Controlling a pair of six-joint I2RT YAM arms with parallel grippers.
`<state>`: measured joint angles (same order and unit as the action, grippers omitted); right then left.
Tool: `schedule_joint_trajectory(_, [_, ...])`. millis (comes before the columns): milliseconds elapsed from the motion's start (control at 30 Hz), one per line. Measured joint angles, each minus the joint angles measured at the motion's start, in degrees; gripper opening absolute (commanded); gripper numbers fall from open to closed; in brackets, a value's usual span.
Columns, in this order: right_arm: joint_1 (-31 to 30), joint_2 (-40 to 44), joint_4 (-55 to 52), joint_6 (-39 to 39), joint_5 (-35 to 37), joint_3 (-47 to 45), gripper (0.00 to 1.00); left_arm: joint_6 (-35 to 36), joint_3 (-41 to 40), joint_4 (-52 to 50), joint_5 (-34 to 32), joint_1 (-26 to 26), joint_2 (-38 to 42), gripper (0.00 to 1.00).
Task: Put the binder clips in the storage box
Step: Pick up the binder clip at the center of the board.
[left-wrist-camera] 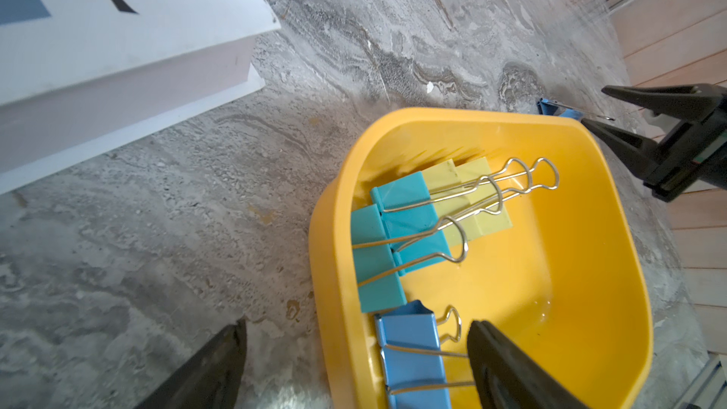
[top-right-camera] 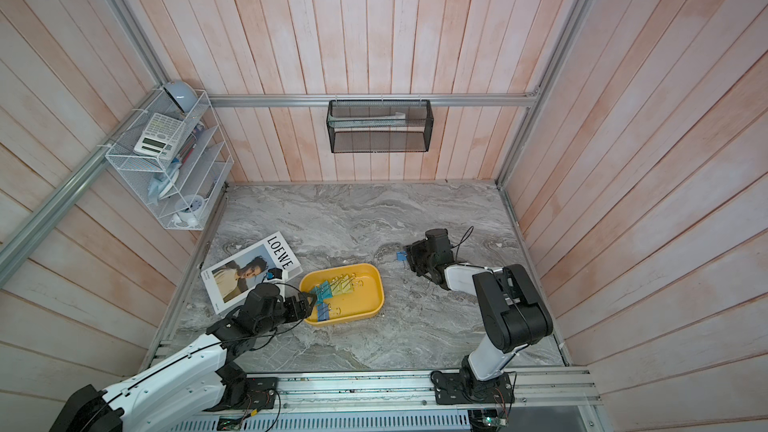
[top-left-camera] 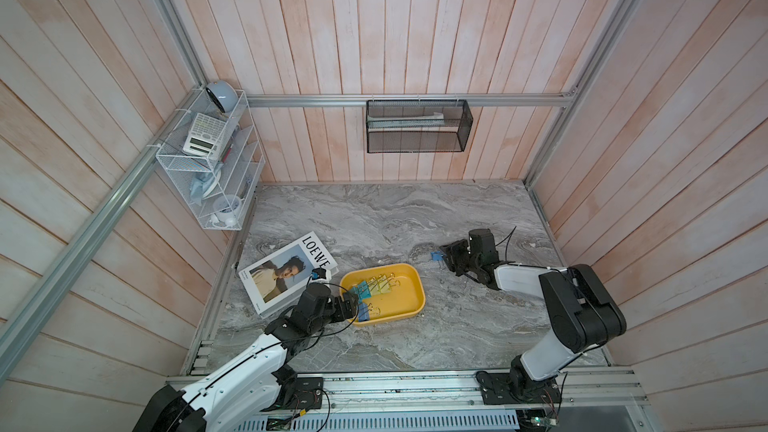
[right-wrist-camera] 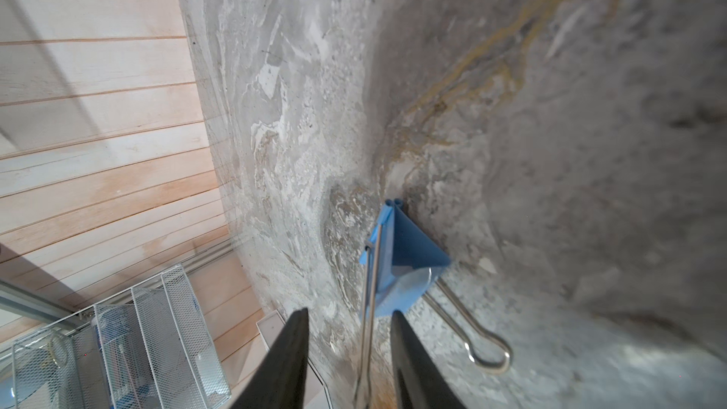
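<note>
Opening on the left gripper (left-wrist-camera: pixel 356 324), gaping wide and straddling the storage box (top-left-camera: pixel 409 290) rim: dipping one finger inside, hanging the other outside over the table (top-left-camera: pixel 374 222). Spotting a blue clip (left-wrist-camera: pixel 409 338) right between those fingers, with two teal clips (left-wrist-camera: pixel 409 206) and two pale yellow clips (left-wrist-camera: pixel 491 222) just beyond the tips. Counting five in the box. Reaching low and forward with the left arm (top-left-camera: pixel 249 359), wrist tipped down. Crossing to the right gripper (right-wrist-camera: pixel 350 312): standing part open, bracketing without pinching the raised wire handle (right-wrist-camera: pixel 369 289) of a sixth clip (right-wrist-camera: pixel 409 245), blue, lying on the table just ahead of its tips, well apart from the box. Bending the right arm (top-left-camera: pixel 582 309) at the elbow, forearm low, aiming leftward.
</note>
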<state>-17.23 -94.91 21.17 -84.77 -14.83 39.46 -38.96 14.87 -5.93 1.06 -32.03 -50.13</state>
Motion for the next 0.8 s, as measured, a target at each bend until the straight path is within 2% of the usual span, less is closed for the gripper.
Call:
schedule_joint_trajectory(167, [-0.55, -2.38, 0.76, -0.79, -0.17, 1.84, 0.31, 0.0, -0.02, 0.0, 0.0, 0.0, 0.0, 0.94])
schedule_joint_trajectory(400, [-0.92, -3.69, 0.94, -1.01, -0.68, 2.84, 0.02, 0.0, -0.02, 0.02, 0.0, 0.0, 0.0, 0.94])
schedule_joint_trajectory(433, [-0.92, -3.8, 0.87, -0.76, -1.07, 3.43, 0.0, 0.0, -0.02, 0.0, 0.0, 0.0, 0.0, 0.94])
schedule_joint_trajectory(667, [-0.5, -4.2, -0.11, 0.94, -3.98, 5.29, 0.0, 0.0, -0.11, 0.0, 0.0, 0.0, 0.13, 0.94])
schedule_joint_trajectory(800, [0.04, -3.82, -6.4, 6.45, -9.29, 9.31, 0.0, -0.02, -0.11, 0.0, 0.0, 0.0, 0.17, 0.94])
